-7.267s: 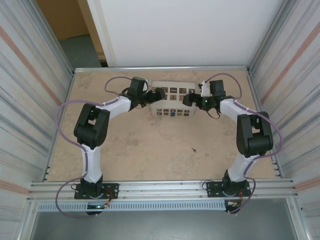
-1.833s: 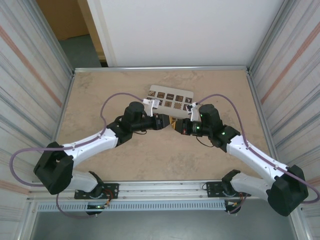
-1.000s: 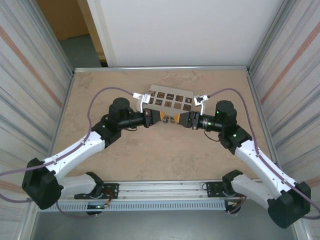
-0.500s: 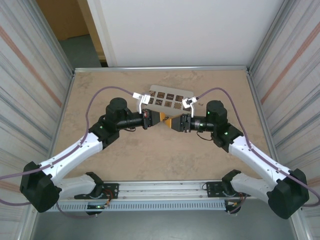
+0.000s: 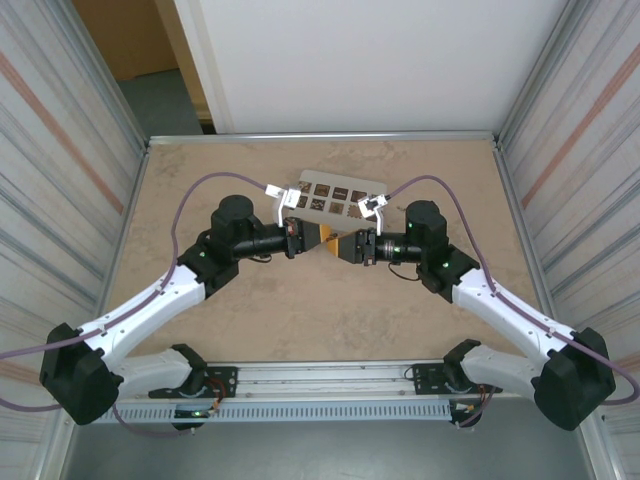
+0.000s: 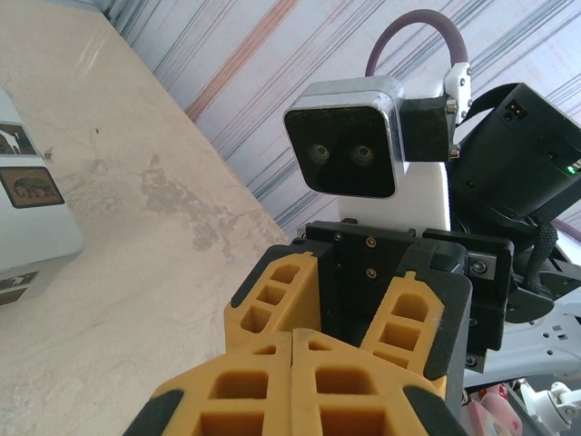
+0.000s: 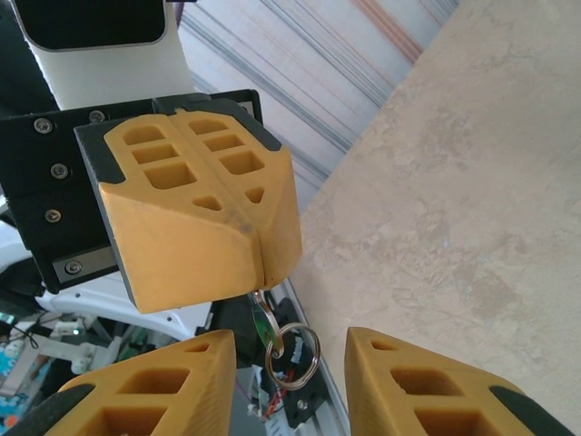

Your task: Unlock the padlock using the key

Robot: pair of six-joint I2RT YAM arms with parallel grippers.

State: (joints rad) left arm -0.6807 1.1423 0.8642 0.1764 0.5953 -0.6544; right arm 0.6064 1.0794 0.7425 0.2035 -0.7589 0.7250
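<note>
L gripper [image 7: 260, 259] clenched on key ring [image 7: 292, 350]; R gripper [image 5: 345, 246], jaws spread, has closed in under it over mid-table [image 5: 250, 300], handover likely.

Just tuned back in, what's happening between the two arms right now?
The left claw is shut on a key ring that dangles beneath it; the key's head shows below the grip. The right claw is open, facing it head-on with a finger either side of the ring. They meet above the table, on the near side of the pale box.
</note>
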